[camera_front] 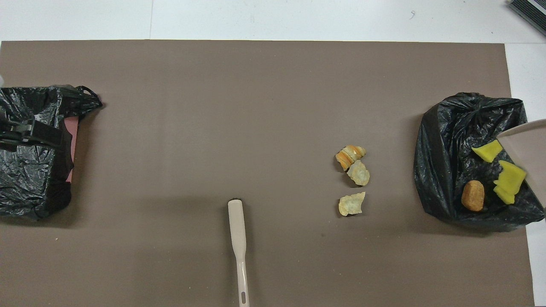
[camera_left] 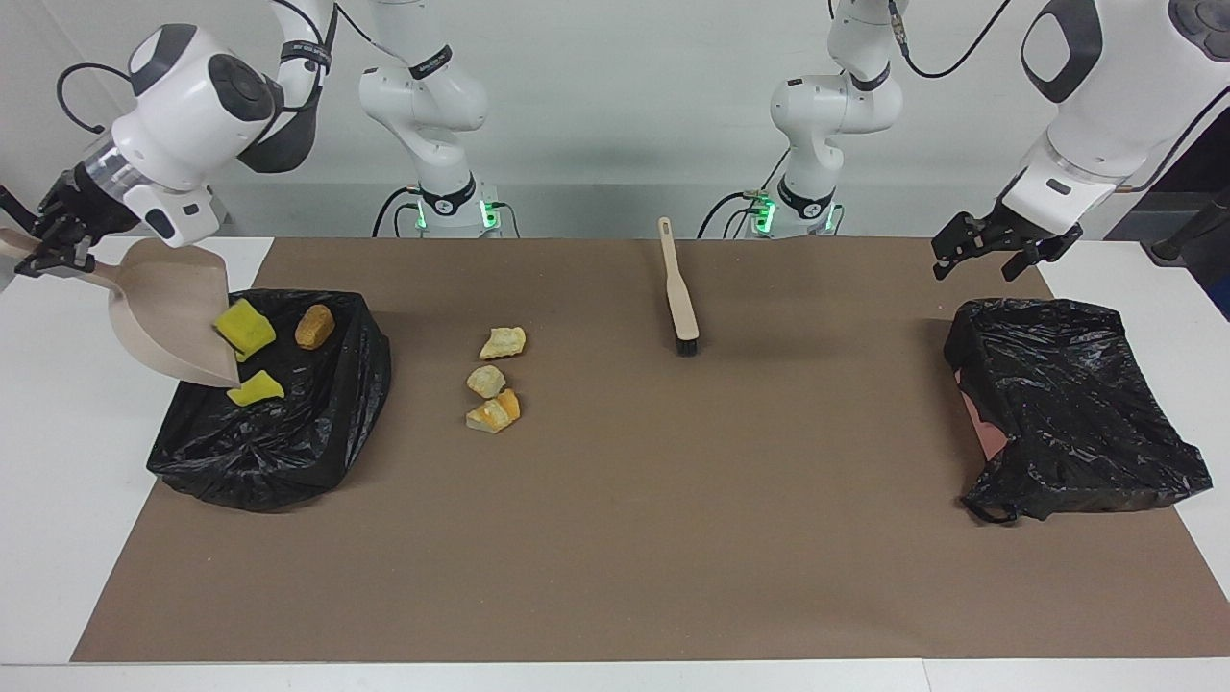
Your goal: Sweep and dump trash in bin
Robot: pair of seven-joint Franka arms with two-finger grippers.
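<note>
My right gripper (camera_left: 53,248) is shut on the handle of the beige dustpan (camera_left: 168,312), which tips steeply over the black-bagged bin (camera_left: 279,432) at the right arm's end. Yellow sponge bits (camera_left: 245,329) (camera_front: 507,181) and an orange-brown lump (camera_left: 314,326) (camera_front: 472,195) lie in that bin (camera_front: 443,149). One bit rests at the pan's lip (camera_front: 527,149). Three pale crumbly chunks (camera_left: 490,381) (camera_front: 357,172) sit on the brown mat beside the bin. My left gripper (camera_left: 982,264) (camera_front: 30,134) hangs open and holds nothing, over the other black bag.
A beige brush (camera_left: 678,288) (camera_front: 238,243) with dark bristles lies on the mat near the robots, about mid-table. A second black-bagged bin (camera_left: 1067,404) (camera_front: 34,170) sits at the left arm's end. The brown mat (camera_left: 615,538) covers most of the white table.
</note>
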